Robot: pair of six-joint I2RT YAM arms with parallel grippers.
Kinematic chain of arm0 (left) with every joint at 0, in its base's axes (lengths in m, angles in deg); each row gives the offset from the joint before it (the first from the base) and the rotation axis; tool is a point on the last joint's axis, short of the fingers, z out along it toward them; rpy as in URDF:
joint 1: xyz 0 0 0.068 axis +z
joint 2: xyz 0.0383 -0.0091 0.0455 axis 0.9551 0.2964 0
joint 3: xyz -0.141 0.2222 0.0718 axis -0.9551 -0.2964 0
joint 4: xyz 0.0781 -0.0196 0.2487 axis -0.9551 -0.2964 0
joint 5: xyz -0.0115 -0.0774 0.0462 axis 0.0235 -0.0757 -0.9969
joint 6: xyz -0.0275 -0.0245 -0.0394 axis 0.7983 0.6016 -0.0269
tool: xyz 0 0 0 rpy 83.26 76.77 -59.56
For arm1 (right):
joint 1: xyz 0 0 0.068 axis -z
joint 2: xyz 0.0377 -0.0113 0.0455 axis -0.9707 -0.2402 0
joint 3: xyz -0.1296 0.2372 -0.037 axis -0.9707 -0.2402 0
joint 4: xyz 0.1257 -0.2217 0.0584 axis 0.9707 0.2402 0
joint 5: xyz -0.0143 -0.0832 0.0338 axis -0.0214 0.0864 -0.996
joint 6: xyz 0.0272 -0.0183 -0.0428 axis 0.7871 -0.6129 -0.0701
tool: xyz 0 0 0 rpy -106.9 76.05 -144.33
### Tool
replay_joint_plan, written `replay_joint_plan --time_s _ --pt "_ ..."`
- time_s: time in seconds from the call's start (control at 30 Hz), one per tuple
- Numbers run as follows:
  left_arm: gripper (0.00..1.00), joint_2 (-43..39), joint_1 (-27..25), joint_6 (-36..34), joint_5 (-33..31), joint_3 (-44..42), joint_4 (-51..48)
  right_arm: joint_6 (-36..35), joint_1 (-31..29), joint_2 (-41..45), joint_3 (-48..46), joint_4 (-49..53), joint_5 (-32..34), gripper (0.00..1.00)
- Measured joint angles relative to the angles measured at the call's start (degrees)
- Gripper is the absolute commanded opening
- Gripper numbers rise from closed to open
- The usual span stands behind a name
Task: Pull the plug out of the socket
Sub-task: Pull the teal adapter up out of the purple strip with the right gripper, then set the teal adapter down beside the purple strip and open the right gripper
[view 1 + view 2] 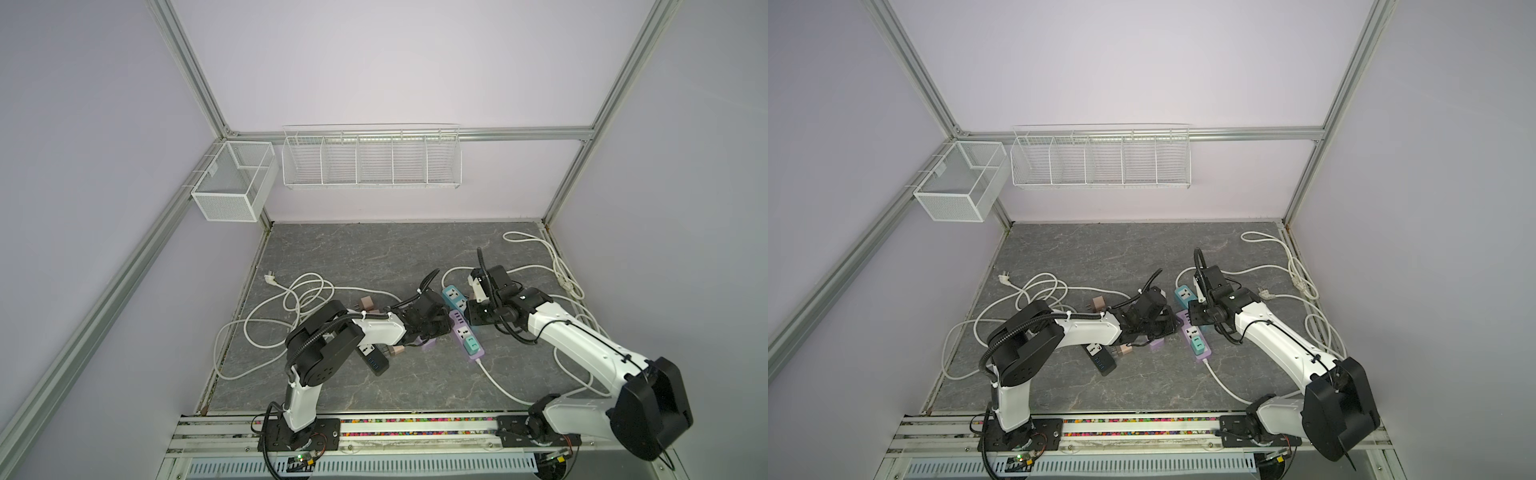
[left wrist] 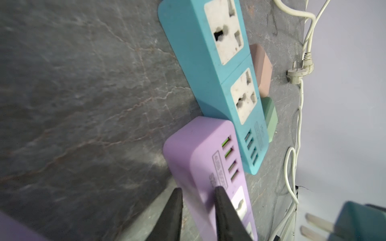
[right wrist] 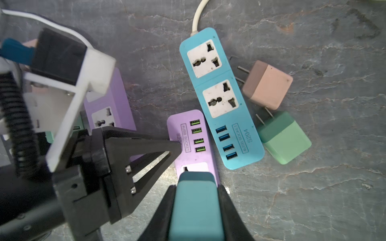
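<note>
My right gripper is shut on a teal plug, one finger on each flat side. The plug hangs just above the white socket of the purple power strip. In the left wrist view the plug shows bare prongs in the air, clear of the strip. My left gripper is shut on the strip's long edge beside the USB ports, one finger on the top face and the other against the side. In both top views the wrists hide the plug above the strip's far end.
A teal power strip lies against the purple one, with a pink adapter and a green adapter loose beside it. Another teal plug stands in the strip's near end. White cables loop across the table; a black hub lies under the left arm.
</note>
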Motion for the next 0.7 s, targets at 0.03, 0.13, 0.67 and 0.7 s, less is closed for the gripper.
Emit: replay_joint_plan --time_s 0.03,0.13,0.67,0.7 --pt "0.28 0.0 0.0 -0.2 0.0 0.4 -0.7 0.2 0.8 0.7 -0.2 0.0 -0.9 0.20" --pt "0.28 -0.3 0.0 -0.5 -0.3 0.9 -2.3 0.7 3.3 3.0 -1.2 0.0 -3.0 0.21" --pt "0.30 -8.0 -1.0 0.0 -1.0 -2.8 -5.2 7.7 21.1 14.2 -18.4 -3.7 -17.1 0.18" --pt "0.30 -8.2 -1.3 0.2 -1.0 -3.2 -5.0 8.2 21.7 14.7 -19.3 -4.0 -17.6 0.18"
